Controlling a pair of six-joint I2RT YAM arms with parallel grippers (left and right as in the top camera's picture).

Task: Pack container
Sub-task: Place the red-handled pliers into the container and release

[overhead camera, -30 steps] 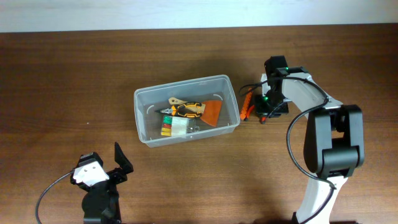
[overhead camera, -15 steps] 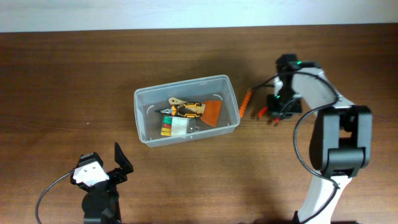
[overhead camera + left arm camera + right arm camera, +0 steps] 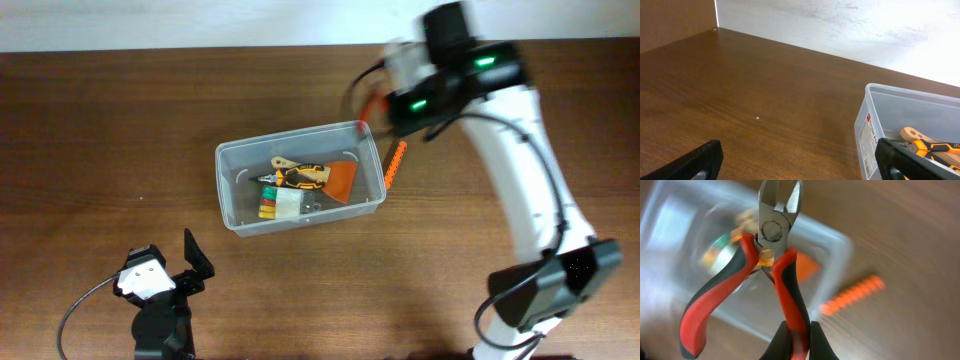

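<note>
Fingers (image 3: 779,342) of the right gripper (image 3: 795,332) are clamped on one red handle of a pair of red-and-black cutting pliers (image 3: 771,230). The pliers are held upright in the wrist view, handles spread and nose slightly parted. A second ago this gripper was low at the table beside the container's right end. Half a second ago it had drawn further right. Now the arm has swung over the container's far right corner and is blurred by motion in the overhead view. The container (image 3: 290,138) has not moved and sits near the middle of the brown wooden table (image 3: 100,120). It is a clear, cloudy plastic bin with rounded corners and a thick rim. Through its walls show orange-and-black pliers (image 3: 300,175), an orange scraper (image 3: 343,182) and a small pack with green, yellow and red parts (image 3: 275,203), all as before. An orange ribbed stick (image 3: 396,163) lies just outside the right wall, roughly where it was. The left gripper (image 3: 800,167) rests at the near left of the table, unchanged, fingers spread wide and holding nothing, well apart from the bin.
</note>
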